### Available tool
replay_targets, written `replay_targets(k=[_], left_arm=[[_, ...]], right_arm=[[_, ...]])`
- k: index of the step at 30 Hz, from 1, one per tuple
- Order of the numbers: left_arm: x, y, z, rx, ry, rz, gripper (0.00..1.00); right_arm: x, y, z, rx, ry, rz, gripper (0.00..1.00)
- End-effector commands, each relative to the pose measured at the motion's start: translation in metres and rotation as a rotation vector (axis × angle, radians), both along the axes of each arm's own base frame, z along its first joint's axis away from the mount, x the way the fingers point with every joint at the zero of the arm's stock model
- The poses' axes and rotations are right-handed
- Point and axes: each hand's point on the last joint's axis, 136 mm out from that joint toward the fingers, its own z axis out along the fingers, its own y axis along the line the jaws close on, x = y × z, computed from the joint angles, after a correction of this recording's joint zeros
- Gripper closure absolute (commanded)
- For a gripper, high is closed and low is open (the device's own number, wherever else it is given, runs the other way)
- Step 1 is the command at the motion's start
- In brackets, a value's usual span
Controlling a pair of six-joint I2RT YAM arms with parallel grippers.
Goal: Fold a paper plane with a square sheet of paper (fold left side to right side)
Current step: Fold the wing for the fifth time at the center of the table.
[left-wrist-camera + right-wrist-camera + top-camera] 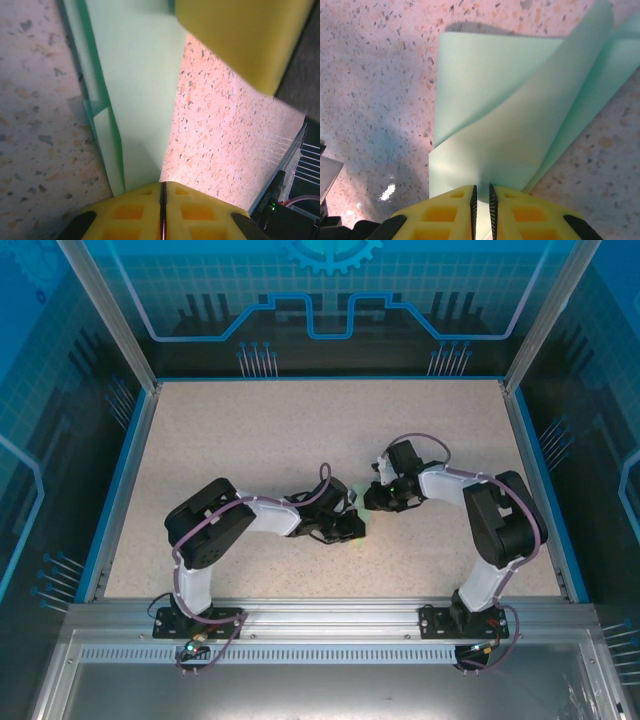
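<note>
Paper (520,115), pale green and folded into curling layers, lies mid-table (300,430) between both arms. The right gripper (481,190) is clamped on its near edge. The left gripper (162,189) pinches its narrow end, jaws pressed together.

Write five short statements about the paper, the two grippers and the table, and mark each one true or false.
1. The square sheet of paper is pale green. True.
2. The right gripper stands wide open, clear of the paper. False: its jaws are almost closed, pinching the sheet's near edge.
3. The left gripper is pinched on the paper. True.
4. The sheet lies flat on the table. False: in the right wrist view it curves up off the surface in a loose bend.
5. The table is plain black. False: it is pale and speckled.
</note>
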Motion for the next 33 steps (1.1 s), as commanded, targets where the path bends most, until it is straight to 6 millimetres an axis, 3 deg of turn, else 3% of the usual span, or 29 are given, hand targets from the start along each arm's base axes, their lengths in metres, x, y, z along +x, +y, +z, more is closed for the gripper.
replay_targets(k=[1,33], left_arm=[[-0.035,0.044,-0.06,0.241,0.149,0.03,0.9],[-0.038,0.048,-0.062,0.244,0.157,0.035,0.92]], right_arm=[[0.01,-0.011,-0.004,-0.055,-0.004,-0.001,0.83],[0.071,-0.039,-0.01,-0.101,-0.005,-0.057,0.83]])
